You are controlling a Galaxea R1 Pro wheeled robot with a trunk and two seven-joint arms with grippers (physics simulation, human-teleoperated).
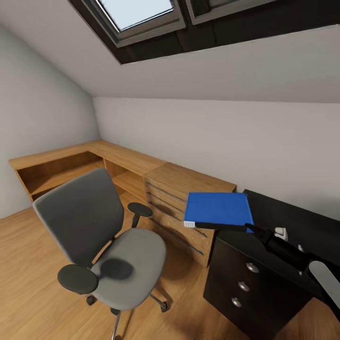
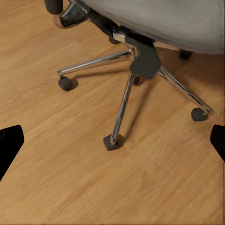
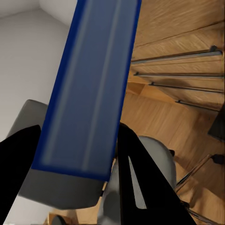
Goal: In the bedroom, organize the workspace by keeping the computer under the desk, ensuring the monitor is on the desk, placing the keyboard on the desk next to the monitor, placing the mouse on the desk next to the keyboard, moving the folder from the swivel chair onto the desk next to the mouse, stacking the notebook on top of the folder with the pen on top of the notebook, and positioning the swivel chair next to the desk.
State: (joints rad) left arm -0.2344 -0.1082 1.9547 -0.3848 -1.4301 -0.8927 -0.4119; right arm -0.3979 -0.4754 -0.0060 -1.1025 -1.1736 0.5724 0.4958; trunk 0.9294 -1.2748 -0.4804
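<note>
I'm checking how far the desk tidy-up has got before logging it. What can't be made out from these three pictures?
- Black desk with silver-knobbed drawers: the head view's right edge cuts it off, so most of its top is unseen.
- Right gripper: at the near edge of the flat bright blue folder in the head view; its contact with the folder is hidden in the right wrist view.
- Grey padded swivel chair: the left wrist view's edges cut its seat.

White sloped ceiling (image 1: 264, 71), skylight (image 1: 137, 12), wooden floor (image 1: 28, 264)

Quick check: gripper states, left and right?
Left gripper: open, holding nothing, above the floor by the swivel chair.
Right gripper: shut on the folder.
</note>
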